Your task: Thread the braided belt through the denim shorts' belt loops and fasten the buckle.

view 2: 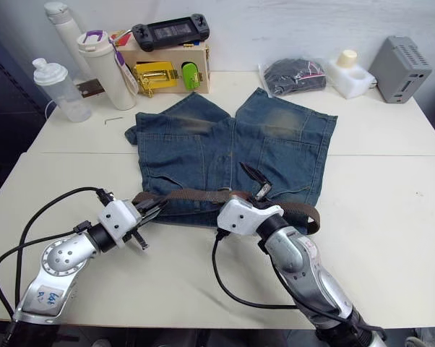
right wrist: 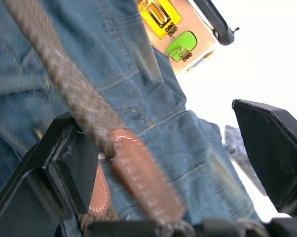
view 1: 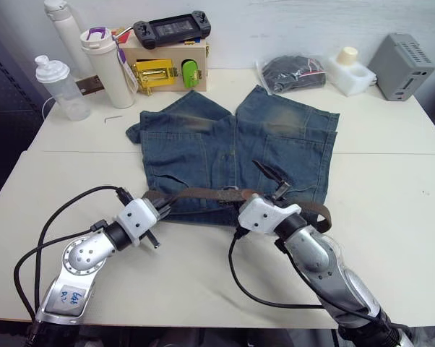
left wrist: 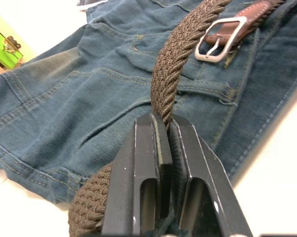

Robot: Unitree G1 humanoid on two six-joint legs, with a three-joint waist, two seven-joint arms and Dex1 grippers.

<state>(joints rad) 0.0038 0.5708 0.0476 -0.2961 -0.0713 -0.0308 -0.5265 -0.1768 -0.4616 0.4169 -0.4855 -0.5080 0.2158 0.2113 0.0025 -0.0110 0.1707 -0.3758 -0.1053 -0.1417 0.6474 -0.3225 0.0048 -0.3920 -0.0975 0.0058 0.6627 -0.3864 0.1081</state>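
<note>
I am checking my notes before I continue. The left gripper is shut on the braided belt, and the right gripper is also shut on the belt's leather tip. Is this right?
Not fully. The left gripper is indeed shut on the braided belt, but the right gripper is open: in the right wrist view its fingers stand wide apart, with the leather tip between them.

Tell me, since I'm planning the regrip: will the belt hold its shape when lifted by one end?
Probably not. The belt is woven and already curves and loops over the shorts, so it should sag. The buckle end likely hangs heavier. The left gripper pinches it firmly, suggesting little slip.
</note>
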